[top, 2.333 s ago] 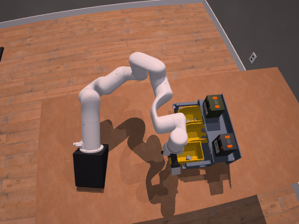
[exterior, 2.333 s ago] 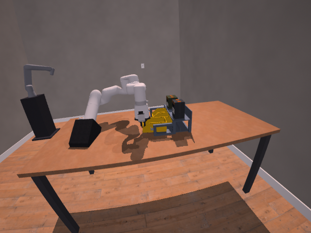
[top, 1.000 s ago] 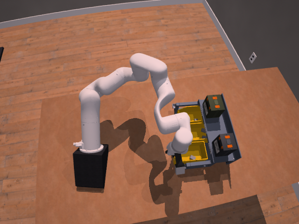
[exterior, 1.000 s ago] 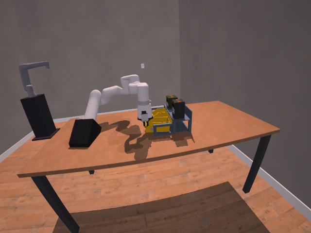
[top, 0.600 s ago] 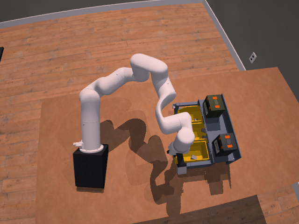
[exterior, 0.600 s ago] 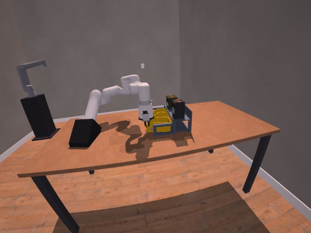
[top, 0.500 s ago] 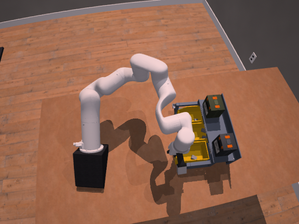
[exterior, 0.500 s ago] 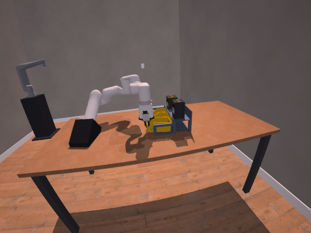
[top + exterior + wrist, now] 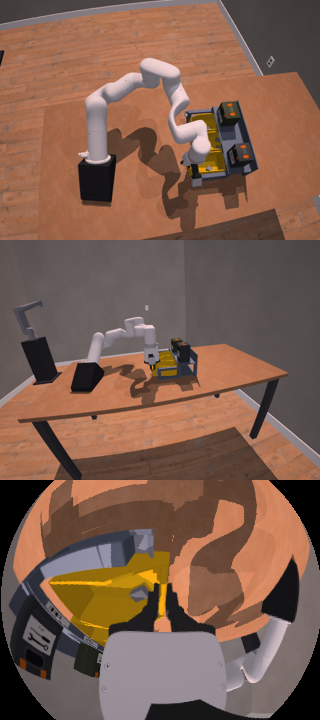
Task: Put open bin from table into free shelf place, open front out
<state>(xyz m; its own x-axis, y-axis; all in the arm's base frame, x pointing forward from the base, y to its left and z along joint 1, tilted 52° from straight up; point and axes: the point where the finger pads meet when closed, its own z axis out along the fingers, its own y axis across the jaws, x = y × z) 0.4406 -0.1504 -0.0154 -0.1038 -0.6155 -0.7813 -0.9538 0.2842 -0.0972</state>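
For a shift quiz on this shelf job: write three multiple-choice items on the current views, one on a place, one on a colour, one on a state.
1. Where do the two dark cases stand?
A. On the shelf's top board
B. On the floor
C. On the arm's pedestal

2. What colour are the open bins?
A. Blue
B. Yellow
C. Green

3. How is the gripper?
A. Wide open above the table
B. Shut on nothing
C. Shut on a bin's front edge

Key:
1 A: both dark cases sit on the shelf, behind the bins.
2 B: the bins are yellow.
3 C: the gripper has its fingers pinching the near bin at its front edge.
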